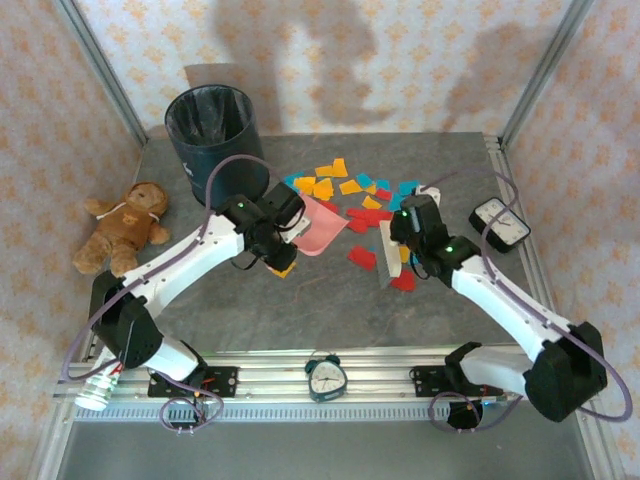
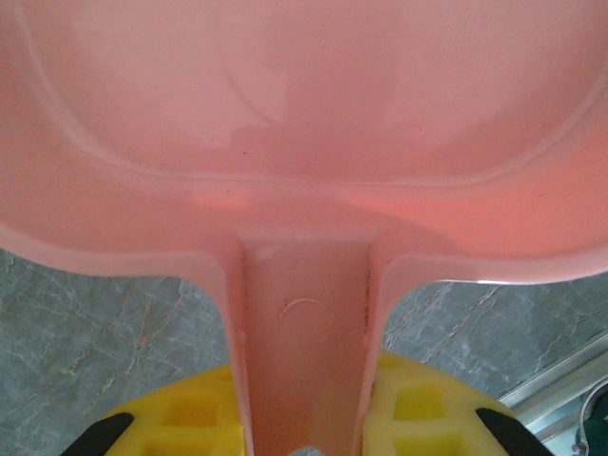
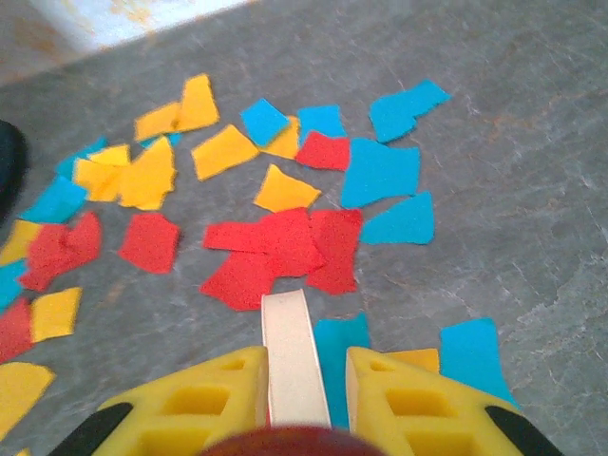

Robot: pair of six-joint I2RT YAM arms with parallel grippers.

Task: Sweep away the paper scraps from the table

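The paper scraps [image 1: 352,196] in red, yellow-orange and teal-blue lie spread over the middle back of the grey table [image 1: 330,310]. My left gripper [image 1: 284,243] is shut on the handle of a pink dustpan [image 1: 318,230], whose pan points at the scraps' left edge. In the left wrist view the dustpan [image 2: 304,114] rises from its handle, which sits between the yellow fingers [image 2: 418,408] of the left gripper [image 2: 304,423]. My right gripper [image 1: 400,238] holds a cream sweeping tool [image 1: 386,255] at the scraps' right side. In the right wrist view that tool [image 3: 290,347] sits in the right gripper [image 3: 304,389] above red scraps [image 3: 280,249].
A dark bin [image 1: 212,135] with a black liner stands at the back left. A teddy bear [image 1: 125,228] lies at the left edge. A white clock [image 1: 498,222] sits at the right, and a teal alarm clock [image 1: 326,377] rests on the front rail [image 1: 260,362].
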